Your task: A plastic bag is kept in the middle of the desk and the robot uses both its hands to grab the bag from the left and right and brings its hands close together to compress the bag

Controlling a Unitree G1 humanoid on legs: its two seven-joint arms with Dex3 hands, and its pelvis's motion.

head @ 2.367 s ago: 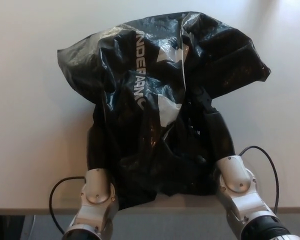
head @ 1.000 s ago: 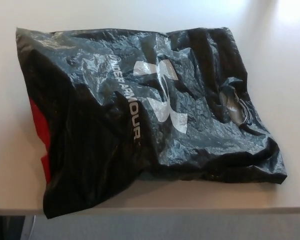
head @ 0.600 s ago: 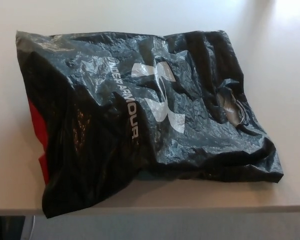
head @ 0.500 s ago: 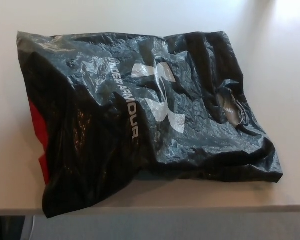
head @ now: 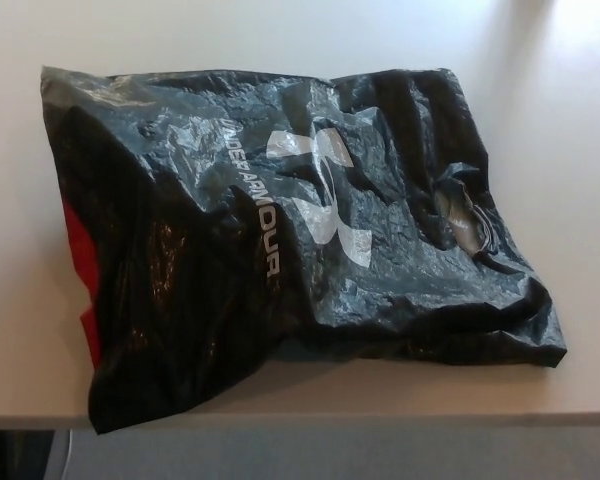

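A black plastic bag (head: pixel 280 230) with a white logo and white lettering lies spread out and crumpled on the pale desk (head: pixel 540 120). It covers most of the middle of the desk. Its near left corner hangs slightly over the front edge. A red patch (head: pixel 80 260) shows along the bag's left side. Neither of my hands nor any part of my arms shows in the head view.
The desk's front edge (head: pixel 380 420) runs across the bottom of the picture, with grey floor below it. A dark desk leg (head: pixel 15 455) stands at the bottom left. Bare desk surface lies to the right of and behind the bag.
2.4 s ago both hands were bunched into the squeezed bag; now they are gone and the bag lies flat and spread. Over the last second the bag has barely moved.
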